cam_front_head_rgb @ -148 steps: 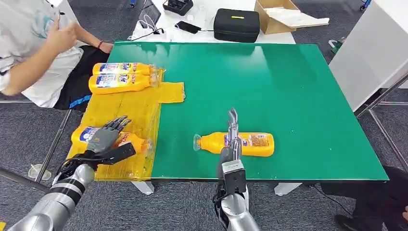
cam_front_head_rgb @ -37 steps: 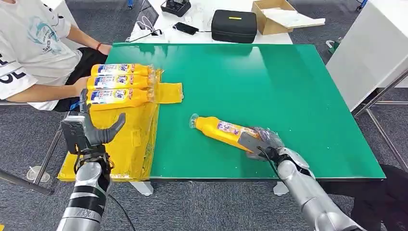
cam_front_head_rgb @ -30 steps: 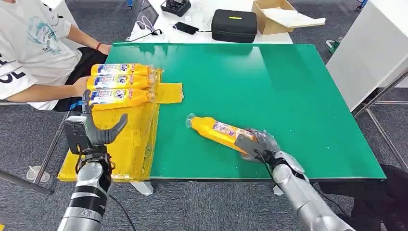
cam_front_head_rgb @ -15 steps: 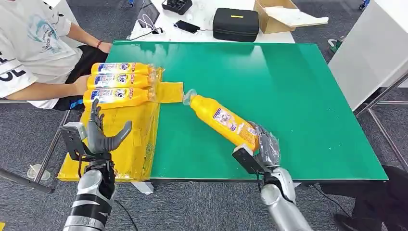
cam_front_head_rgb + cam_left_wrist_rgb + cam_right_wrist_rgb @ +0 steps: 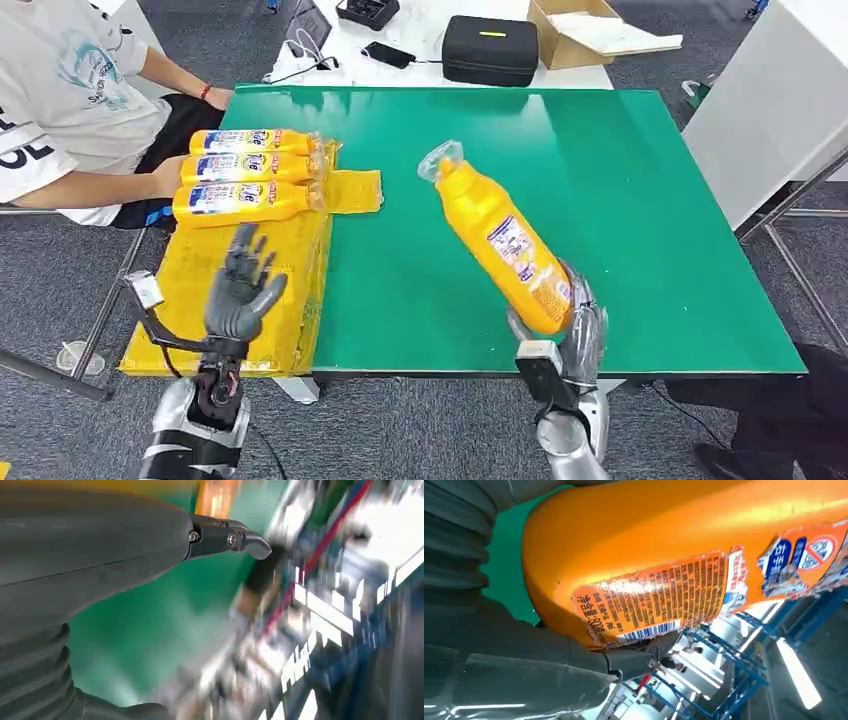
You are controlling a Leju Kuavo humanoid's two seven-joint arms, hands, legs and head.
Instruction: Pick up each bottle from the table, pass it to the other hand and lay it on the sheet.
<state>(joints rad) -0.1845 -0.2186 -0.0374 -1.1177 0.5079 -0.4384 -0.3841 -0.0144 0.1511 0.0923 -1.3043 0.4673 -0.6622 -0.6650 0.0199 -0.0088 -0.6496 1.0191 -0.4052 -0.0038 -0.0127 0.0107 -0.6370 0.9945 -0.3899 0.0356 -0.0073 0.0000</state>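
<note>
My right hand grips the base of a yellow bottle and holds it off the green table, tilted up with its clear cap toward the far left. The right wrist view shows that bottle close up, its label against my fingers. My left hand is raised over the near part of the yellow sheet, fingers spread, holding nothing. Three yellow bottles lie side by side at the far end of the sheet. The left wrist view is blurred past my fingers.
A person sits at the table's far left corner, an arm close to the three bottles. Behind the table lie a black case, a cardboard box and a phone. A white cabinet stands to the right.
My right hand has lifted the bottle off the table and swung it up, cap now pointing away. My left hand has turned and risen, its fingers still open over the sheet.
</note>
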